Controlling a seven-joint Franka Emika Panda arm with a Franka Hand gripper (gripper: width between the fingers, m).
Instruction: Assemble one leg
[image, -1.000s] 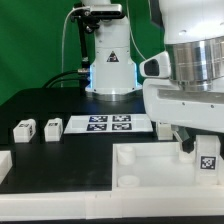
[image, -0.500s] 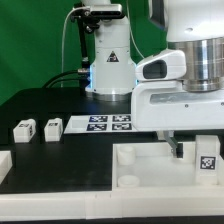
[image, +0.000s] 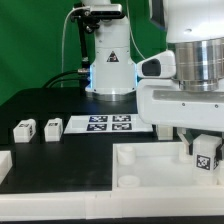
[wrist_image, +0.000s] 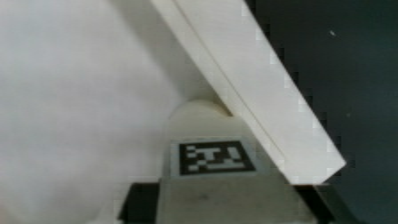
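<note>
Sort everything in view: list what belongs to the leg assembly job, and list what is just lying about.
In the job:
- small white plastic leg block with a square tag, between the claw fingers
- large white tray-like piece with corner sockets

Lying about:
- two spare small white tagged blocks
- flat white marker board
- white piece at the table edge

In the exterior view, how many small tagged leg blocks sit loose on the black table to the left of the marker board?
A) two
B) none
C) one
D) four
A: two small white legs, one and another, stand side by side on the black table, on the exterior view's left of the marker board.
</note>
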